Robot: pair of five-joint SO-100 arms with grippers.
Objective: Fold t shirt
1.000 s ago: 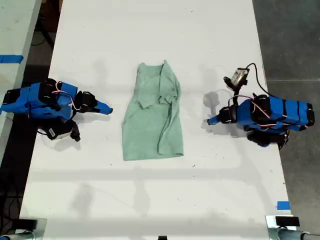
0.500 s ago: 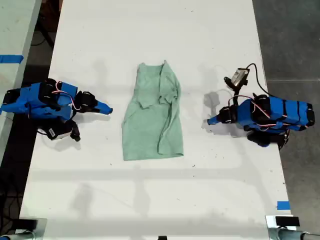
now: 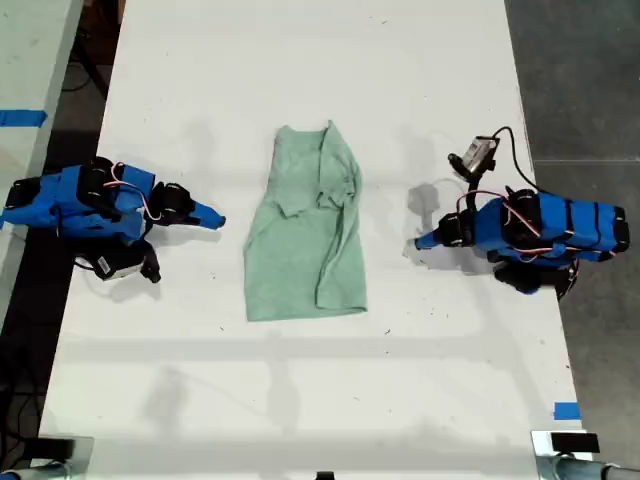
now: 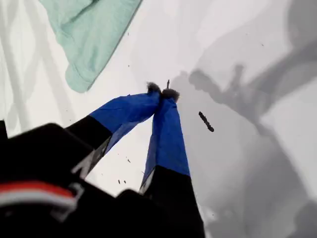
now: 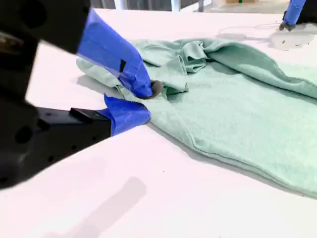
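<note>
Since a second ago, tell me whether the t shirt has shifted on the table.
No. The t shirt lies at the same spot on the white table in the exterior view, same outline.

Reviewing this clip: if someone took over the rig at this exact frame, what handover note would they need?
My first gripper: jaws shut, empty, on the exterior view's right, off the cloth.
My second gripper: jaws slightly apart, empty, just short of the t shirt's edge.
The t shirt lies mid-table, between the arms.
Done: sides look folded in, leaving a narrow strip.
Left: probably the end-to-end fold.
</note>
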